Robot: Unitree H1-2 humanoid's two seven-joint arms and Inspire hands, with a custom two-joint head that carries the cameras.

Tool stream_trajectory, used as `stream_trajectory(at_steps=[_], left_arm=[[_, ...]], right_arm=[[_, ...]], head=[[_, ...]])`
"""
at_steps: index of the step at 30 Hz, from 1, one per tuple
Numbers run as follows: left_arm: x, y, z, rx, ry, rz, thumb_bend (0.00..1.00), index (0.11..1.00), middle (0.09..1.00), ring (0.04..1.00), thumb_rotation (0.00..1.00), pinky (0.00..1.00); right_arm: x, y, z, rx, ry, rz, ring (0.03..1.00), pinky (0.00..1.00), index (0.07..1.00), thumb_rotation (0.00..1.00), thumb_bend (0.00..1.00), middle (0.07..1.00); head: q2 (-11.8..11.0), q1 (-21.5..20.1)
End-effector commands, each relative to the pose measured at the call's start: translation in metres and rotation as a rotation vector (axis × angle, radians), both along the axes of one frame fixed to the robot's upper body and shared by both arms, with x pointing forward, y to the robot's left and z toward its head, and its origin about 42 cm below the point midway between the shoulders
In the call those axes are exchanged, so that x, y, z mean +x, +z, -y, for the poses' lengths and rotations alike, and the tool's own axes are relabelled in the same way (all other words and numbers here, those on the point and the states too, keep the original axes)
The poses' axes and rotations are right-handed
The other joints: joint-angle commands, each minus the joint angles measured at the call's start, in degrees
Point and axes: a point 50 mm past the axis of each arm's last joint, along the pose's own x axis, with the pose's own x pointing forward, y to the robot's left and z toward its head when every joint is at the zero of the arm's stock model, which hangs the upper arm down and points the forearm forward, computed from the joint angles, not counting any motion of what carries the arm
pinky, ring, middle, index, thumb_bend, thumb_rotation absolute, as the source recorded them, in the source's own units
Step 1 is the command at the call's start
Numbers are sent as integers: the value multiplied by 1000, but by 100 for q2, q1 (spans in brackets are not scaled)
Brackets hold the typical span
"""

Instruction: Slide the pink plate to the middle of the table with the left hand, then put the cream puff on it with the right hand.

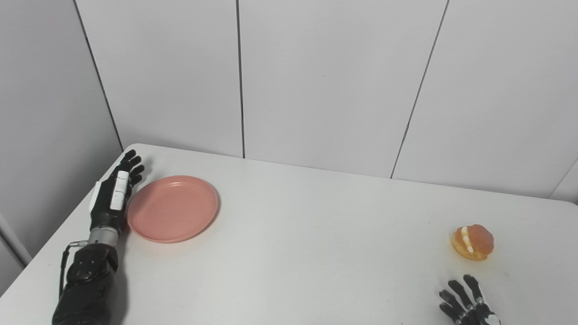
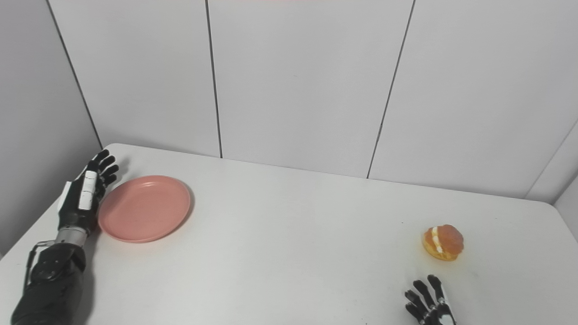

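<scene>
Plate [image 1: 173, 208]: desk [image 1: 316, 234] far-left, rigid, slides easily; push at left rim | left hand [image 1: 115, 194]: fingers spread, empty, beside rim | puff [image 1: 473, 242]: right side, soft, crushable; grip lightly at sides | right hand [image 1: 467, 302]: spread, empty.

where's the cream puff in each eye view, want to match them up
Left eye view: cream puff at the lower right, just above the right hand.
Right eye view: lower right too, but further left in the picture.
Shared landmark: the pink plate far left, beside the left hand.
</scene>
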Motion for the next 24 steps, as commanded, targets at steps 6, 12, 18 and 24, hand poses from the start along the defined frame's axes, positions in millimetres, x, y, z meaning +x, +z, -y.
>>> stream_trajectory(at_steps=[6,12,18,24], left_arm=[[-4,-11,15,13,-48,-4,890,907,941,949,945,951],[-5,-12,23,40,-90,-6,914,919,948,941,947,936],[-7,-12,38,44,-131,10,922,894,934,926,934,899],[-11,-8,64,31,-190,14,898,884,926,911,929,884]], right_arm=[[-10,-7,3,-7,5,-61,883,894,988,1000,816,929],[-11,-7,3,-9,1,-63,876,879,984,1000,816,926],[-11,-7,3,-8,7,-64,875,875,983,1000,809,925],[-12,-6,1,-4,10,-69,869,867,981,1000,813,919]], head=[[33,-14],[36,-22],[51,-42],[80,-73]])
